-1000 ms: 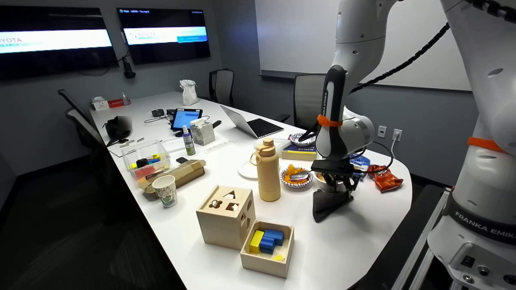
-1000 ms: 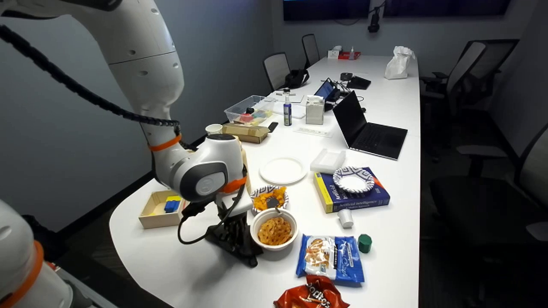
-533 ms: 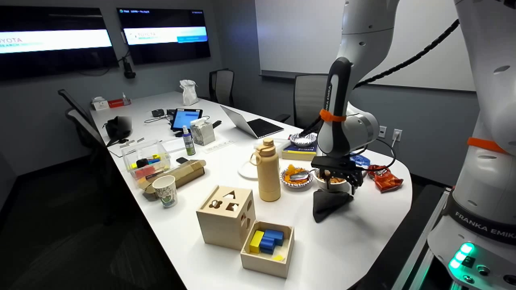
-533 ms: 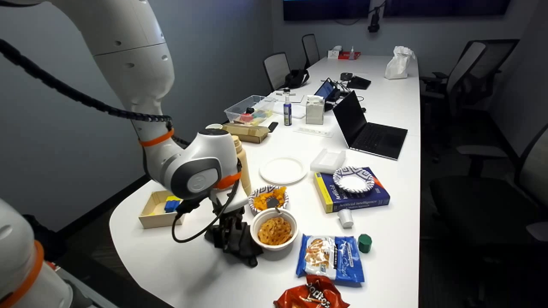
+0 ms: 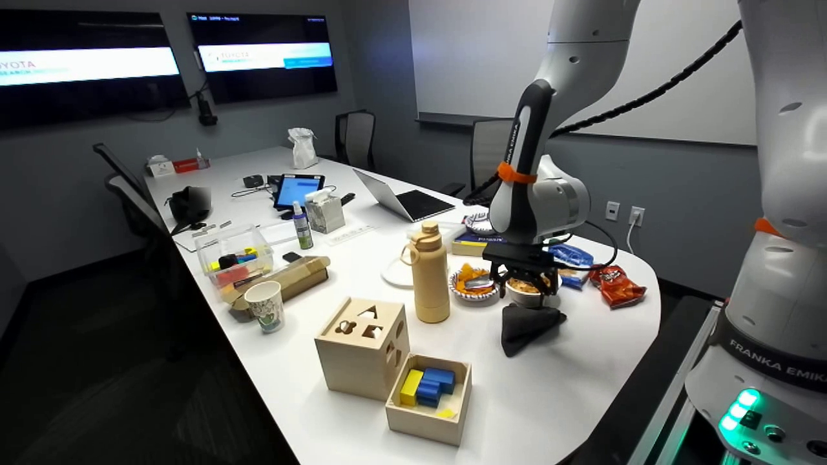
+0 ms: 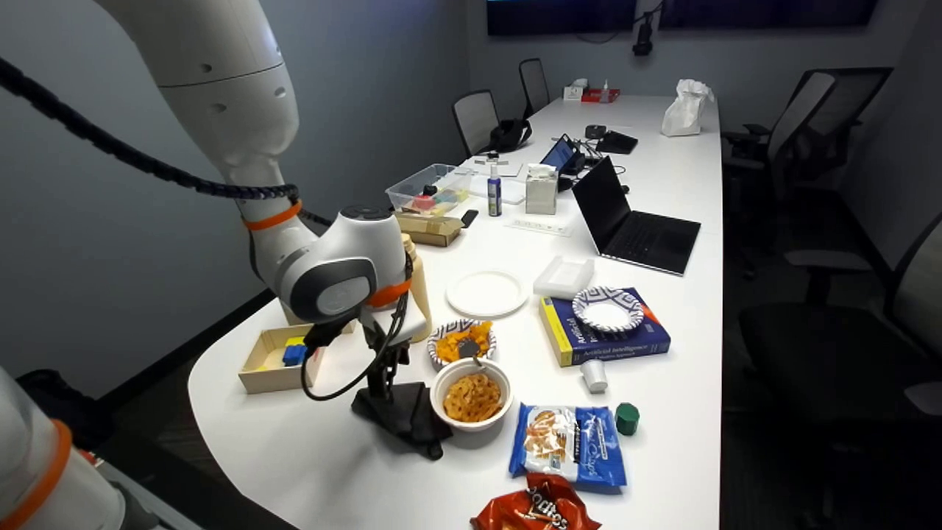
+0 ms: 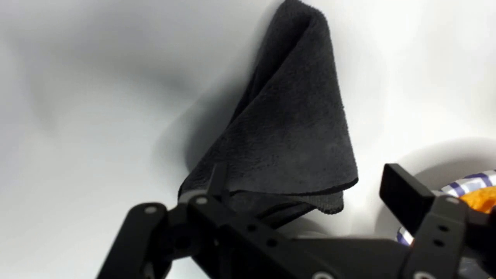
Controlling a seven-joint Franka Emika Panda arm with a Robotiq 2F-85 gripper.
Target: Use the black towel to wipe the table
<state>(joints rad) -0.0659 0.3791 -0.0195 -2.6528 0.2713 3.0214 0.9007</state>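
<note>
Raising the Robotiq gripper (image 7: pixel 310 180) vertically is advised for the likely release step: its fingers (image 7: pixel 405 195) stand spread, gripping nothing. Keep them off the folded black towel (image 7: pixel 294 131), which lies on the white conference table (image 6: pixel 294 434) just beside the white snack bowl (image 6: pixel 472 426).

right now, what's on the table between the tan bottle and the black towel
Bare table, as an exterior view shows: nothing sits between the tan bottle and the black towel; the bowl of orange chips sits to one side.
</note>
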